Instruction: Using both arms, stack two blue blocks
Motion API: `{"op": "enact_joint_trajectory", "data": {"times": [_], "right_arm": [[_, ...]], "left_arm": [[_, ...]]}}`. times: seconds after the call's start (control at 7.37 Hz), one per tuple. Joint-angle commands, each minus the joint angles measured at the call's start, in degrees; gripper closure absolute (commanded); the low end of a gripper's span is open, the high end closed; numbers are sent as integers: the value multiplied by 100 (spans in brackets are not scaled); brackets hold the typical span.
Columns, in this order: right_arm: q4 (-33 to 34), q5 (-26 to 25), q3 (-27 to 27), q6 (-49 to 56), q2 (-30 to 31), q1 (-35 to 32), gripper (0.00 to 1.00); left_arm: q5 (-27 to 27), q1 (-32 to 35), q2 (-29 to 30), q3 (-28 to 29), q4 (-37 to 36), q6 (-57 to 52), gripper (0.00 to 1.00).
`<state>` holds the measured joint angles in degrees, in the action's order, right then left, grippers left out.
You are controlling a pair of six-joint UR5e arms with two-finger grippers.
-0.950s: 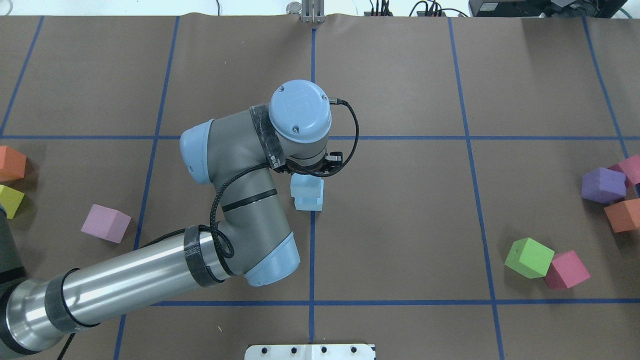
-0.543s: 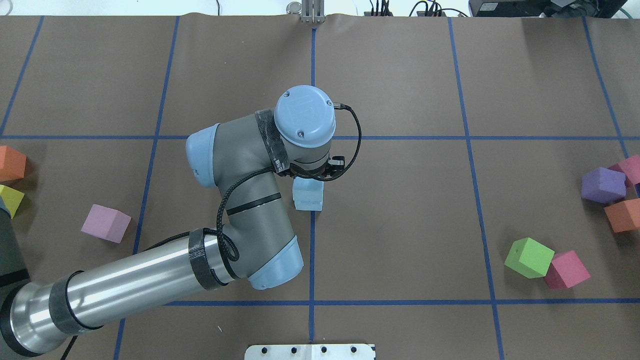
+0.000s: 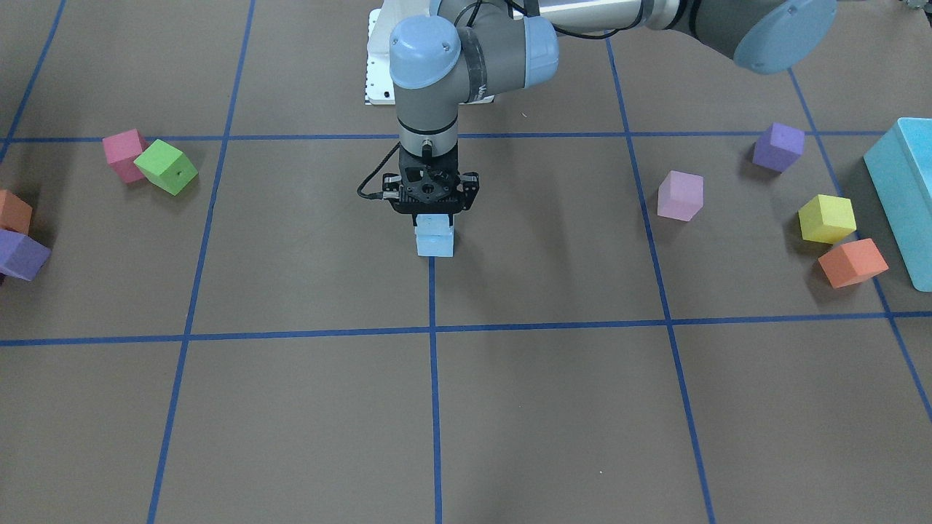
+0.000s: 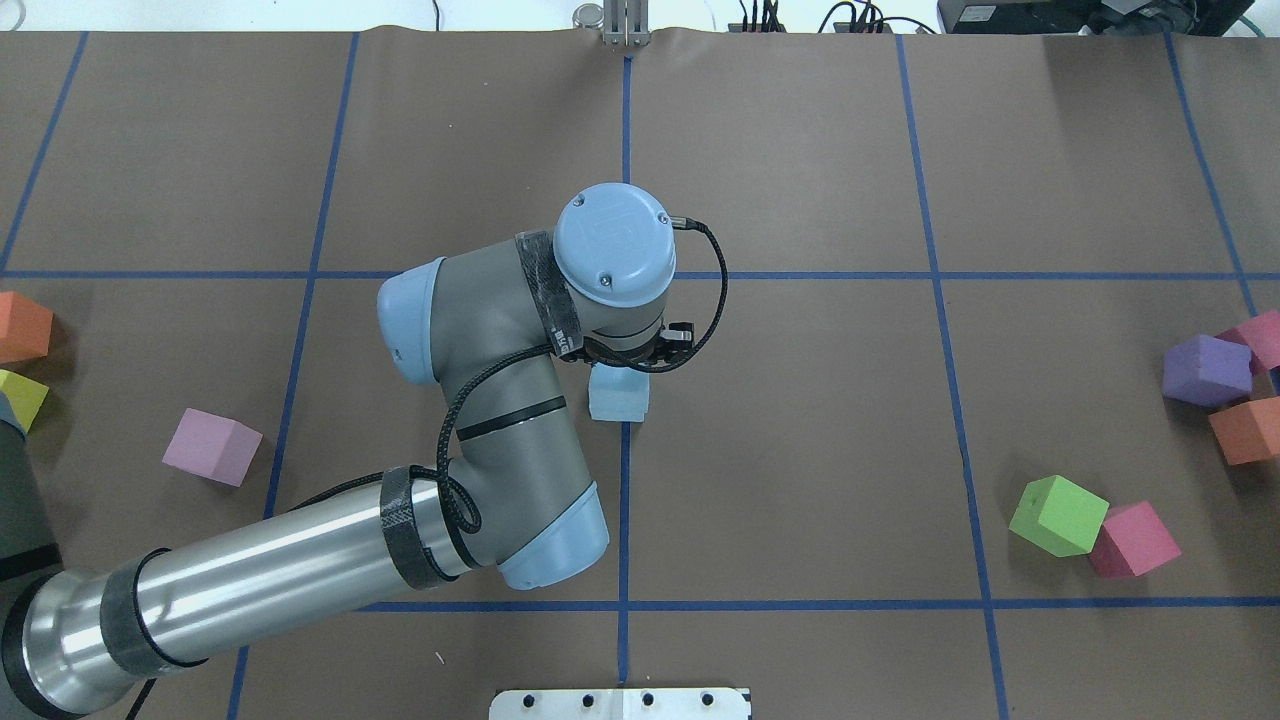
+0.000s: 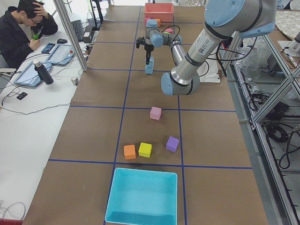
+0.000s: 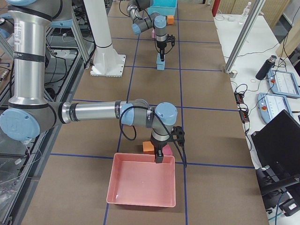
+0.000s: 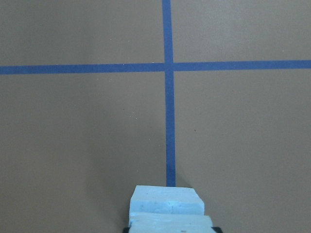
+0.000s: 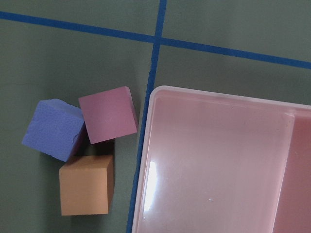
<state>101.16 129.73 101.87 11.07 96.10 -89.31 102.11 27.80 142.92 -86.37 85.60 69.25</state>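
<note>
The two pale blue blocks stand stacked on the table's middle blue line. The upper blue block [image 3: 435, 225] rests on the lower blue block [image 3: 435, 246]. My left gripper [image 3: 434, 216] points straight down and is shut on the upper block. In the left wrist view the held block [image 7: 170, 224] sits right over the lower one [image 7: 166, 199]. In the overhead view the wrist hides most of the stack [image 4: 618, 400]. My right gripper [image 6: 159, 158] hangs over the rim of a pink tray [image 6: 140, 185]. I cannot tell whether it is open or shut.
A lilac cube [image 3: 680, 195], purple cube [image 3: 778, 145], yellow cube [image 3: 826, 218], orange cube [image 3: 852, 262] and teal box [image 3: 903, 196] lie on my left side. Green [image 3: 166, 167], pink [image 3: 124, 154], orange [image 3: 13, 211] and purple [image 3: 22, 255] cubes lie on my right side.
My left gripper has come down with the upper blue block, which now sits squarely on the lower one. The other cubes have not moved.
</note>
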Motion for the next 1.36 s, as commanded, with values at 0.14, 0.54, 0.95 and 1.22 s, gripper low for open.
{"op": "enact_joint_trajectory", "data": {"times": [0.14, 0.54, 0.95, 1.22], "right_arm": [[0, 0, -17, 0, -4, 1, 0], [0, 0, -35, 0, -12, 1, 0], [0, 0, -97, 9, -21, 1, 0], [0, 0, -114, 9, -30, 1, 0]], "left_arm": [[-7, -3, -18, -2, 36, -8, 2], [46, 84, -36, -544, -69, -8, 2], [634, 917, -971, -1930, -841, -1088, 2], [1089, 1864, -1974, -2331, -861, -2601, 2]]}}
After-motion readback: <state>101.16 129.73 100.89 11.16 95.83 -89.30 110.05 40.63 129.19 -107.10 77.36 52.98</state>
